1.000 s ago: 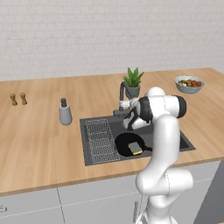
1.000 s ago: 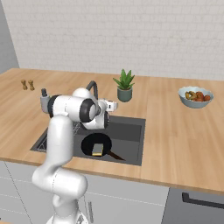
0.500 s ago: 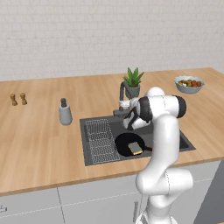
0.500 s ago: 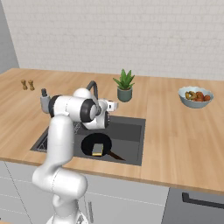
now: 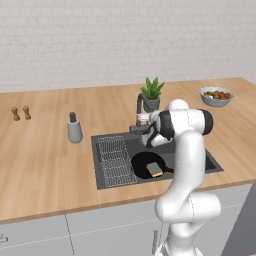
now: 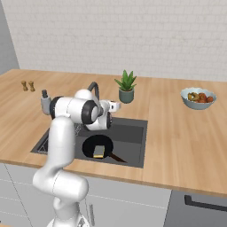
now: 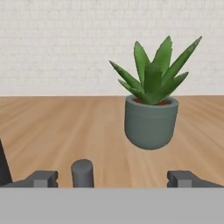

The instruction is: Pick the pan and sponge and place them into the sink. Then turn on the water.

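Note:
The black pan (image 5: 148,164) (image 6: 97,146) lies in the dark sink (image 5: 198,157) (image 6: 134,132), its handle toward the front right. The sponge (image 5: 154,169) (image 6: 99,151) rests inside the pan. No water runs from the dark faucet (image 5: 139,106) (image 6: 94,88) at the basin's back edge. My gripper (image 5: 146,126) (image 6: 114,107) (image 7: 114,179) hovers above the basin's back edge by the faucet, open and holding nothing. In the hand view a grey cylindrical knob (image 7: 82,173), probably the faucet lever, stands between the fingertips (image 7: 43,178), nearer the left one.
A potted plant (image 5: 151,93) (image 6: 126,87) (image 7: 151,107) stands just behind the faucet. A grey dispenser (image 5: 74,128) (image 6: 45,101) is left of the sink, and two small shakers (image 5: 20,113) (image 6: 27,85) further left. A fruit bowl (image 5: 216,96) (image 6: 198,97) sits at the far right. A wire rack (image 5: 114,160) covers the basin's left side.

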